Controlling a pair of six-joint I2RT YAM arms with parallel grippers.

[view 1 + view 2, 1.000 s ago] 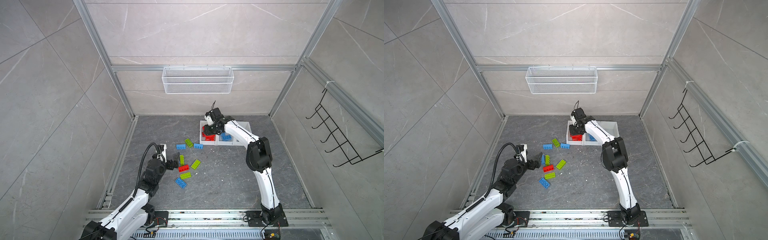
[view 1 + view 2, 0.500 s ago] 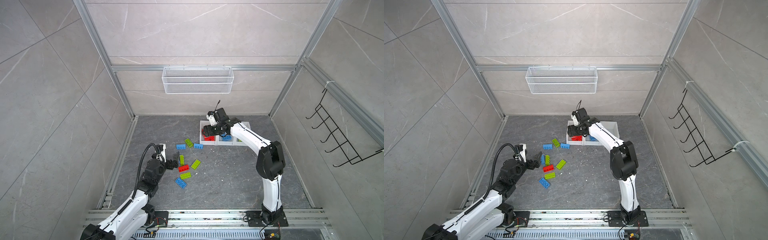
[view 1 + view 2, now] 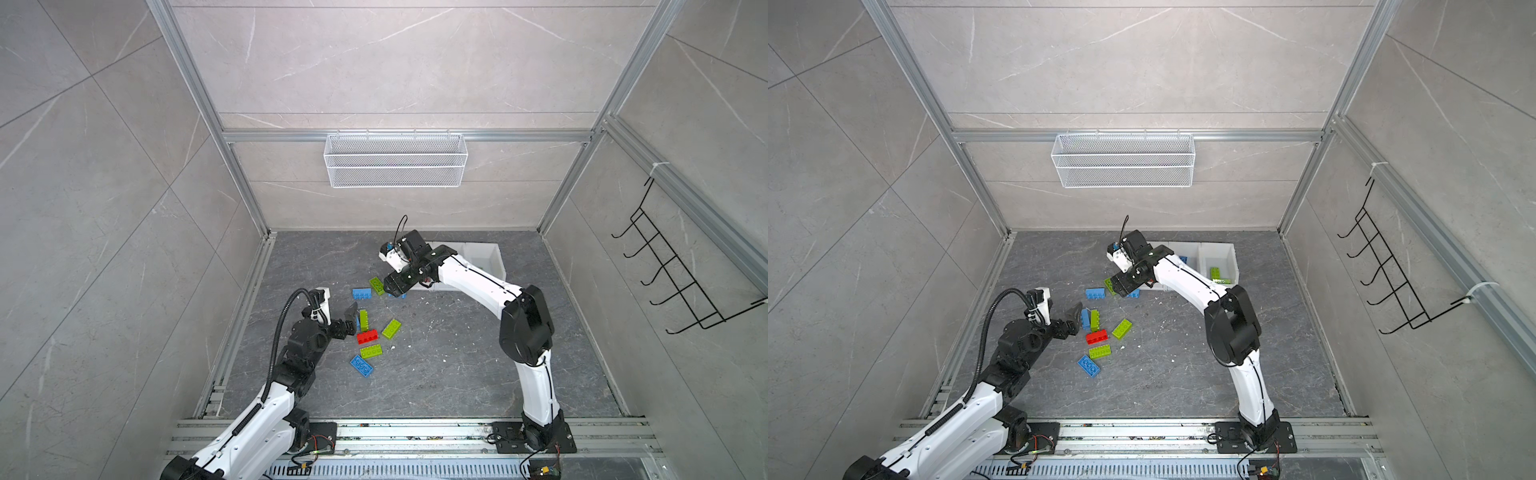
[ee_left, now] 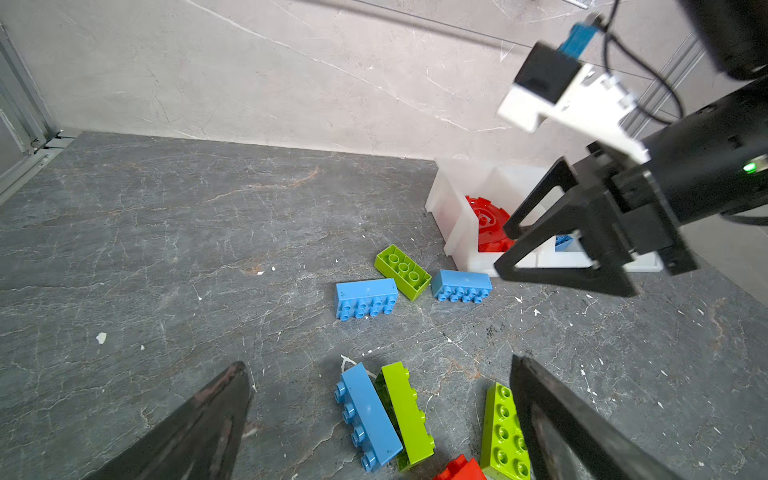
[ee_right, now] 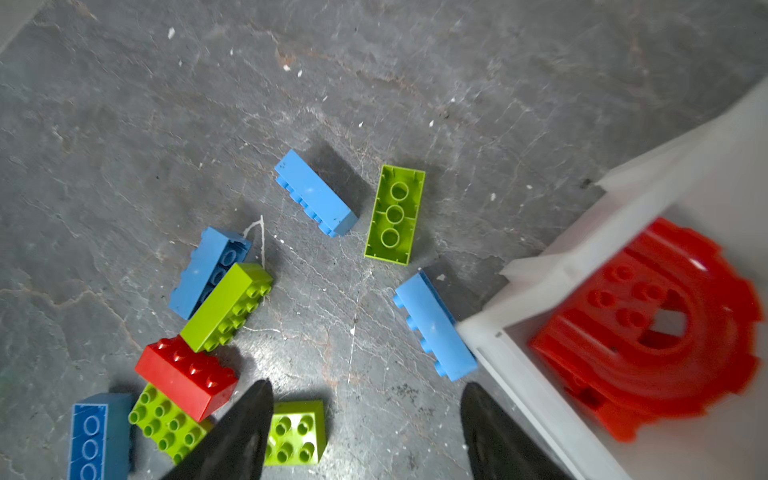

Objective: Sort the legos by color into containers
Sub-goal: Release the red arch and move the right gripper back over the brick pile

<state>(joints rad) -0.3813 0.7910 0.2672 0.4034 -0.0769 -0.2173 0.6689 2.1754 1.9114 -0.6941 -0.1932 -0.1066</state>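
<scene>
Several loose legos lie on the grey floor: a red brick, blue bricks and lime green bricks. The white containers stand at the back right; a red arch piece lies in the left one and green bricks in the right one. My right gripper hangs open and empty over the floor, just in front of the left container, near a blue brick that touches its corner. My left gripper is open and empty, facing a blue brick and a green one side by side.
A white wire mesh basket hangs on the back wall and a black wire rack on the right wall. Aluminium rails run along the floor's left edge. The two grippers stand apart, the left one at the left side of the bricks, the right one by the left container's front corner.
My right gripper has opened wider and drawn back out of the left container, down toward the loose bricks. The red pieces stay in that container. The left arm has not moved.
</scene>
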